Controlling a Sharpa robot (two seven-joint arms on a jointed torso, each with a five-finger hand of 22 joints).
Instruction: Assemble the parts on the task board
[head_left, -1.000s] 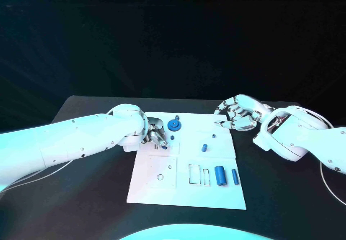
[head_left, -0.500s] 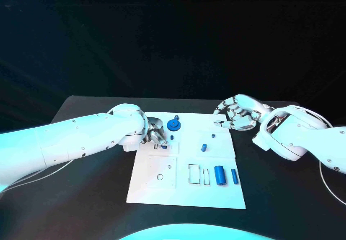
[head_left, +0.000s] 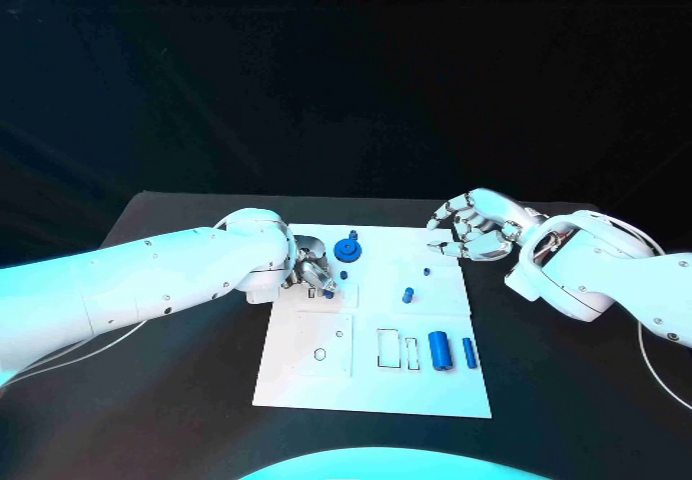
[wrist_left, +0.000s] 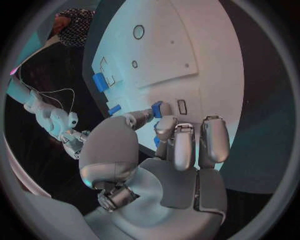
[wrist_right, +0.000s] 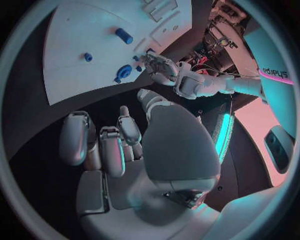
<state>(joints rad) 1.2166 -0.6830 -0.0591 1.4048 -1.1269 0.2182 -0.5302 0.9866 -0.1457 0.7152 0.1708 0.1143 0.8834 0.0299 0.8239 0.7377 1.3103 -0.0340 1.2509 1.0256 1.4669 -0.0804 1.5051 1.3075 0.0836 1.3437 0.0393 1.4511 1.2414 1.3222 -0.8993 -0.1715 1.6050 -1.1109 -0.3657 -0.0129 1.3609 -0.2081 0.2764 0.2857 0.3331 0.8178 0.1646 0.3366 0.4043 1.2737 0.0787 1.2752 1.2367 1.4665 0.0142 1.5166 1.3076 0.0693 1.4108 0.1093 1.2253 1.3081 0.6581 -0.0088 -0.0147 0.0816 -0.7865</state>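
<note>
The white task board (head_left: 378, 385) lies mid-table. My left hand (head_left: 309, 270) hovers low over its far left part, thumb and a finger pinching a small blue part (wrist_left: 157, 109) beside a rectangular slot (wrist_left: 182, 106). A blue gear-like part (head_left: 348, 250) stands just right of that hand, and it shows again as the gear-like part (wrist_right: 124, 71). Two small blue pegs (head_left: 410, 295) (head_left: 427, 270) sit mid-board. A thick blue cylinder (head_left: 440, 352) and a thin one (head_left: 469, 351) lie near the right edge. My right hand (head_left: 470, 232) hangs over the far right corner, fingers curled in on nothing.
Empty outlined recesses (head_left: 391, 348) and a small oval hole (head_left: 320, 354) mark the board's near half. Black table (head_left: 173, 400) surrounds the board on all sides. My left forearm (head_left: 144, 285) crosses the table's left side, and my right forearm (head_left: 606, 275) its right.
The left hand's fingers have shifted very slightly over the board. The right hand and the loose parts have stayed in place.
</note>
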